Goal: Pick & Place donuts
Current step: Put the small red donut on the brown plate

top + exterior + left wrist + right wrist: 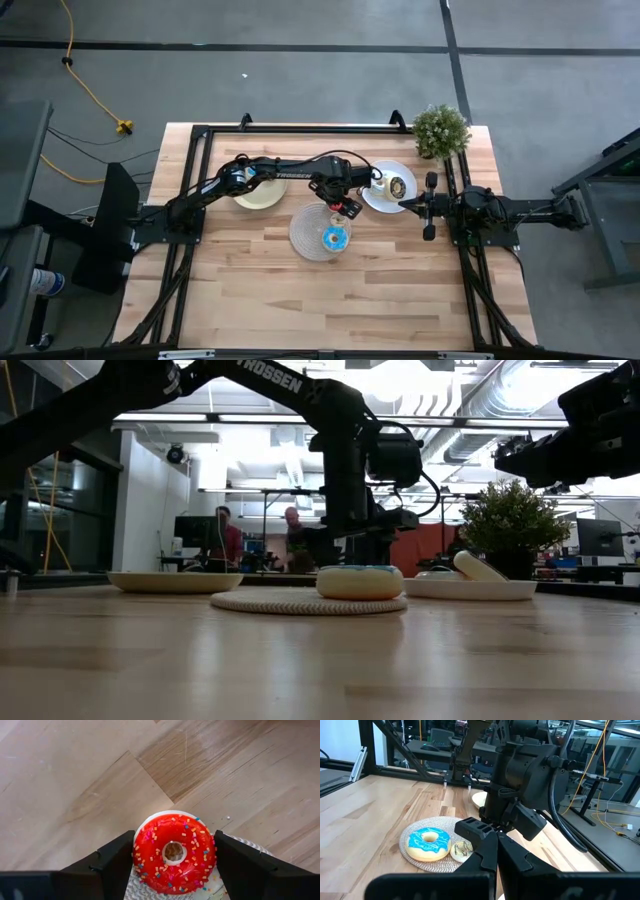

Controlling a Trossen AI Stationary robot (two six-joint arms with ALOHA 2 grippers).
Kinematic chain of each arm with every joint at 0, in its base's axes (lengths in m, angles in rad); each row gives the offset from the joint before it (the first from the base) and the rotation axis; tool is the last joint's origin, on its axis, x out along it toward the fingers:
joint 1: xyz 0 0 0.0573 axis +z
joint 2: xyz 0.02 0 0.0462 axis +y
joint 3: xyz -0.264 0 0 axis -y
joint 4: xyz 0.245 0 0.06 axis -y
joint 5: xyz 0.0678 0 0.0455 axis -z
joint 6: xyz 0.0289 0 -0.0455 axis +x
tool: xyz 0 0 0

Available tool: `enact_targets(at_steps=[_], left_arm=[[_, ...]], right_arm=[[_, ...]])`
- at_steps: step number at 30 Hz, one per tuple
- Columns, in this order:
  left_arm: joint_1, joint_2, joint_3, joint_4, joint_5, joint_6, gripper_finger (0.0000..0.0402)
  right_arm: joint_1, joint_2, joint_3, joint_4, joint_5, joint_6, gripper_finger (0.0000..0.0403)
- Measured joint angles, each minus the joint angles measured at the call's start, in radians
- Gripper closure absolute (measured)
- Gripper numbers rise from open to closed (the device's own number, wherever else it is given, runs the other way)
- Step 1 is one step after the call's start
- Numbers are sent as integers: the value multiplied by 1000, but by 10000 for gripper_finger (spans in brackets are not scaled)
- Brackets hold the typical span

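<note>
Red donut [174, 852] between open jaws of left pincer [174, 865], lower edge cut off; right pincer [496, 851] shut, empty

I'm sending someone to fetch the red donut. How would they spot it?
Find the wooden table, then the woven plate near its middle. At the plate's edge, the left gripper has the red donut between its jaws; unlike the blue donut lying beside it, it has red icing with sprinkles.

Even, bright overhead light; pale wooden tabletop [400, 290] shows only soft, faint shadows. Low view: ceiling lights glare white, dark left arm [330, 420] nearly silhouetted, near tabletop blurred. Left wrist view: red sprinkled ring donut [174, 852] sharp, well lit.
</note>
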Motion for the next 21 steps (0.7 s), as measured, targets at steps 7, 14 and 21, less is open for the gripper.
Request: enact_targets(at_steps=[7,14,21], left_arm=[[0,0,0,0,-3,0,150],[0,0,0,0,-6,0,150],[0,0,0,0,-10,0,150]], right_arm=[[0,0,0,0,0,0,402],[0,0,0,0,0,0,402],[0,0,0,0,0,0,402]])
